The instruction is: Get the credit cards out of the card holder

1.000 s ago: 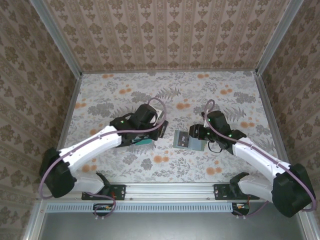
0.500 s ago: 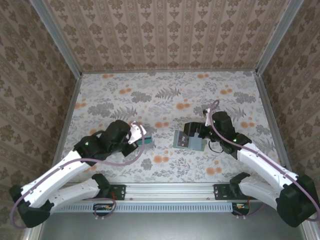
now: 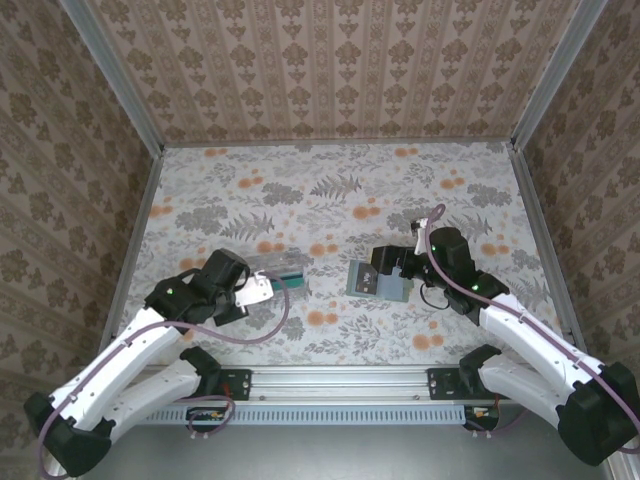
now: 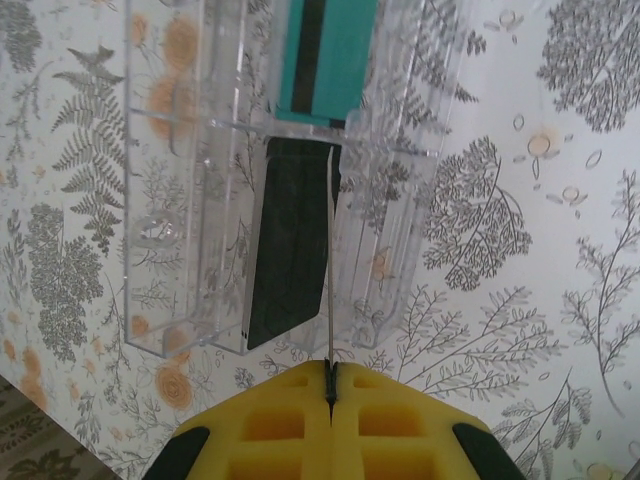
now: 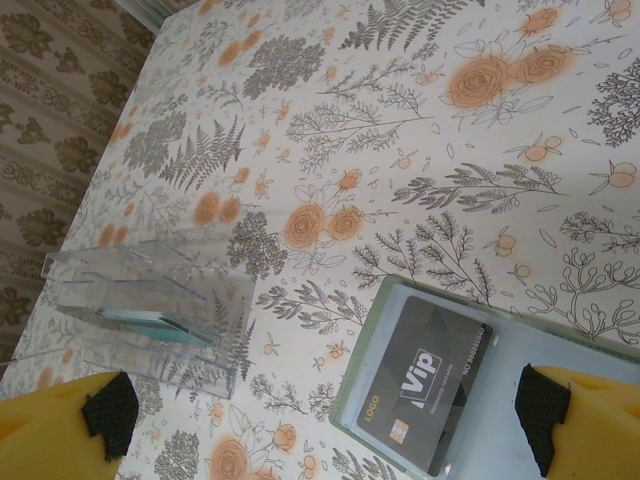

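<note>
- The left gripper (image 4: pixel 330 385) sits just off the tray's (image 4: pixel 165 300) near end. Its yellow fingers (image 4: pixel 270 420) are pressed flat together, and a thin card, seen edge-on, is held between them.
- The tray, of clear plastic, lies on the flowered table (image 3: pixel 340 190).
- A teal card (image 4: pixel 325 55) with a dark stripe lies inside the tray, toward the end away from the left gripper.
- A dark card-like shape (image 4: pixel 295 240) fills the nearer part of the tray; I cannot tell what it is.
- The holder (image 5: pixel 490 430) lies open and flat to the right of the tray, well apart from it, with its grey-blue inside facing up.
- A grey card (image 5: pixel 425 395) marked "Vip" rests on the part of the holder nearer the tray. Whether it is tucked into a slot I cannot tell.
- The right gripper (image 3: pixel 393 272) hovers at the holder, on the side away from the tray. Its fingers (image 5: pixel 60 425) are spread wide and grip nothing.
</note>
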`<state>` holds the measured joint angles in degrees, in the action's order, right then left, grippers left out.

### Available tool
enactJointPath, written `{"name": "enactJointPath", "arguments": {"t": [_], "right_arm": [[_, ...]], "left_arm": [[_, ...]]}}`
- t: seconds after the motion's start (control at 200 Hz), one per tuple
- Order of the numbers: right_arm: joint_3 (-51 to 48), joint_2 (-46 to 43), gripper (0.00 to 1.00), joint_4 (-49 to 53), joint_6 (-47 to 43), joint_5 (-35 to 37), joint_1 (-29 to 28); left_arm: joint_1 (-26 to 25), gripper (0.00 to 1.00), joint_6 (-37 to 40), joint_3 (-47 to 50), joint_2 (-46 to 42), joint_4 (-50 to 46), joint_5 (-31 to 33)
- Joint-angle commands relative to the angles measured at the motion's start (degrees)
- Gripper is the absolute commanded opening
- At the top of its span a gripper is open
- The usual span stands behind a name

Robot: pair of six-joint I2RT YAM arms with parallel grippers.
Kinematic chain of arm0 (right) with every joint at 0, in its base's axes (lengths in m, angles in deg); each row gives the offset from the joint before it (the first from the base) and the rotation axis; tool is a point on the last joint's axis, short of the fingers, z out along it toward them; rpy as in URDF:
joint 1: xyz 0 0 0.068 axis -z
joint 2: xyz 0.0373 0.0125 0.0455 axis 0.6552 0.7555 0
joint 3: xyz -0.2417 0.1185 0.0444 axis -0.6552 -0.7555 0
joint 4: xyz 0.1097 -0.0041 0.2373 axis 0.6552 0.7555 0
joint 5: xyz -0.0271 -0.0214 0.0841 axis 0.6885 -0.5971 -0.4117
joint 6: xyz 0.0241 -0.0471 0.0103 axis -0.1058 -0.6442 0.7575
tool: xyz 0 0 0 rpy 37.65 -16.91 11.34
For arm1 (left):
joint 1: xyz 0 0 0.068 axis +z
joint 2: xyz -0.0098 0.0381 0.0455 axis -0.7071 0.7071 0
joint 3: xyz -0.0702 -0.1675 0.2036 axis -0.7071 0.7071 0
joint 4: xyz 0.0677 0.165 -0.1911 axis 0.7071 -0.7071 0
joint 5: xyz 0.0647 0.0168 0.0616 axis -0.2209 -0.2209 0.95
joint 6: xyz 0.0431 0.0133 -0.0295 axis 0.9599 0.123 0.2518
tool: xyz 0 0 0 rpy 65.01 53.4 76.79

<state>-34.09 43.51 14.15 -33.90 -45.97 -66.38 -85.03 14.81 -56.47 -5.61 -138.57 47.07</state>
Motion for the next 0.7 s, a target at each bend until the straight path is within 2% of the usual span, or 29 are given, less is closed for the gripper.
{"name": "enactJointPath", "arguments": {"t": [0.0,0.13,0.28,0.695], "right_arm": [[-0.72,-0.52,1.00,-0.49,0.42,1.29,-0.39],[-0.89,-0.45,1.00,-0.52,0.43,1.44,-0.39],[-1.08,-0.11,1.00,-0.78,0.55,1.48,-0.39],[-1.51,0.78,1.00,-1.28,0.86,0.76,-0.39]], "left_arm": [[2.15,0.00,6.80,1.07,0.02,1.77,-2.29],[3.96,0.00,9.26,2.40,1.01,4.50,-4.05],[4.77,0.00,12.47,3.79,3.15,7.97,-2.82],[6.79,0.00,13.59,6.40,5.27,12.39,-0.51]]}}
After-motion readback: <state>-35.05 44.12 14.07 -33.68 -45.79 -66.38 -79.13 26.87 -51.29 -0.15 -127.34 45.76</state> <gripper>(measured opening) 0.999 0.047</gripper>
